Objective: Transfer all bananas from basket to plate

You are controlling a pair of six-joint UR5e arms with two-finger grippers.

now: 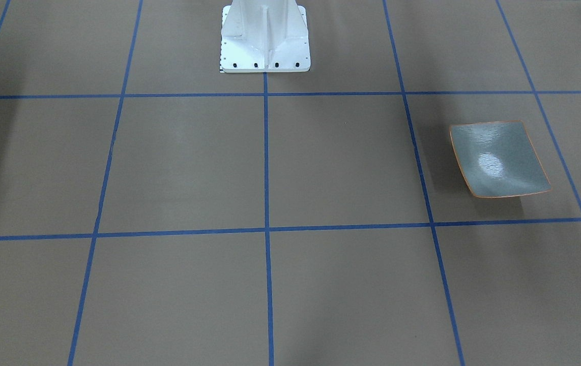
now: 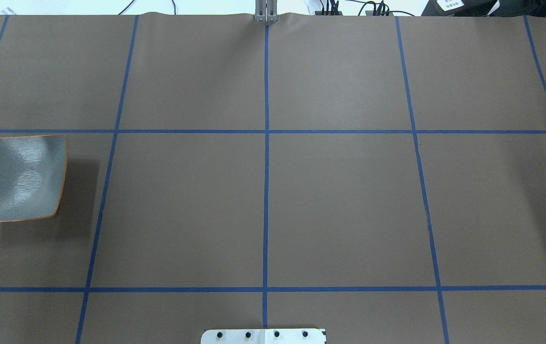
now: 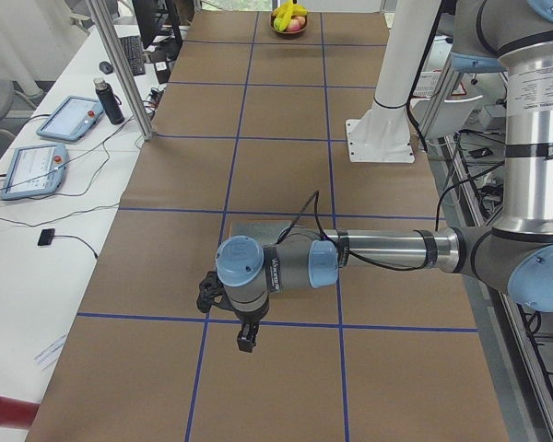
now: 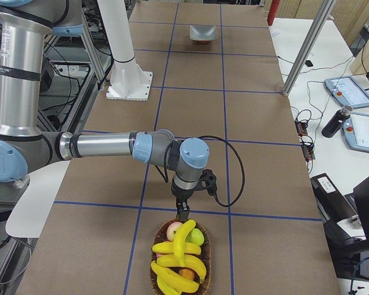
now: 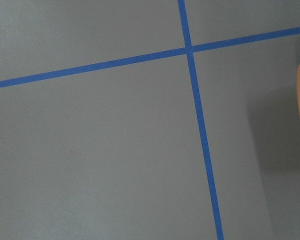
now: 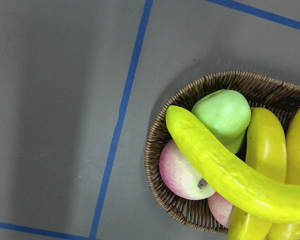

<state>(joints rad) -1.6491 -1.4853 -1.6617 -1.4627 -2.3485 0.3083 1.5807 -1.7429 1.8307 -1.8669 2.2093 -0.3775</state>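
In the front-facing view, the plate [image 1: 499, 158] lies right of centre inside one square of blue tape lines [image 1: 266, 152], touching none. Broad brown surface [image 1: 178, 168] spreads to its left.

Overhead, the plate meets the frame's left edge.

In the left side view, the left fingers [image 3: 246, 339] hang high over a tape line at lower centre; I cannot tell their spread. The basket [image 3: 288, 32] of bananas [image 3: 286, 16] sits near the top edge.

In the right side view, the right fingers [image 4: 182, 212] hover well above the basket's upper rim. Their spread cannot be told either.

The left wrist view catches only the plate's orange rim, at the right edge.

In the right wrist view, at lower right, one banana crosses a green apple [image 6: 222, 112] and a pink apple [image 6: 180, 172].
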